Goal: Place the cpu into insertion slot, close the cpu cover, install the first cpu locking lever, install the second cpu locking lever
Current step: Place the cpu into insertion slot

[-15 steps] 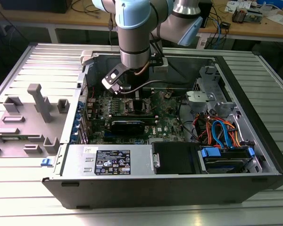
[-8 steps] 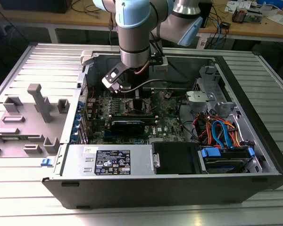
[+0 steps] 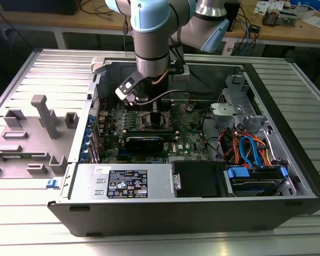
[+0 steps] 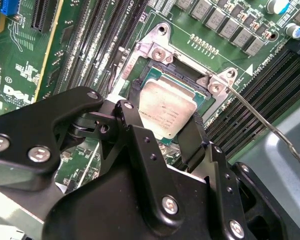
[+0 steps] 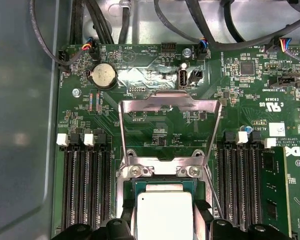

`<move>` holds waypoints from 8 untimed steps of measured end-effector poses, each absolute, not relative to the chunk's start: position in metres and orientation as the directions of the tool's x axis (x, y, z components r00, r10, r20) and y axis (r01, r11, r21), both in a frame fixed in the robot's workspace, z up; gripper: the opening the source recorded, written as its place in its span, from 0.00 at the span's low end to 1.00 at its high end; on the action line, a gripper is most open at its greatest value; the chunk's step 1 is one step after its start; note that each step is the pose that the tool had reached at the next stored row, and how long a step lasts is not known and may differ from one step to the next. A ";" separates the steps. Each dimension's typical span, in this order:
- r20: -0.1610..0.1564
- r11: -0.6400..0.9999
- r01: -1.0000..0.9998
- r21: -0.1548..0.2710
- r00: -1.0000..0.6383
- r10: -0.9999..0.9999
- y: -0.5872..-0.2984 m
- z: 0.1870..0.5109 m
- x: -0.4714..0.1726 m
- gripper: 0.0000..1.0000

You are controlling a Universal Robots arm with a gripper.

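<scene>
Not legible: power supply sticker [image 3: 127, 184], most motherboard [image 5: 240, 100] print.

Ribbed silver aluminium desk [image 3: 26, 229] w/ bright glare along front; behind it, long pale wooden desk [image 3: 304, 33] strewn w/ cables [image 3: 250, 24], dark underneath.
</scene>
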State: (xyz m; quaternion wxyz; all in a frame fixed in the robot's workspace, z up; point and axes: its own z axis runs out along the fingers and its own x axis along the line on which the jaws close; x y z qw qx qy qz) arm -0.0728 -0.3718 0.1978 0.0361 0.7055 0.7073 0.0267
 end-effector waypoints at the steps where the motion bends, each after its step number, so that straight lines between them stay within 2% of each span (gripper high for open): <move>1: -0.013 0.003 0.996 0.089 -0.002 1.000 -0.372 0.198 -0.073 0.54; 8: -0.010 0.003 0.996 0.089 -0.002 1.000 -0.372 0.196 -0.073 0.54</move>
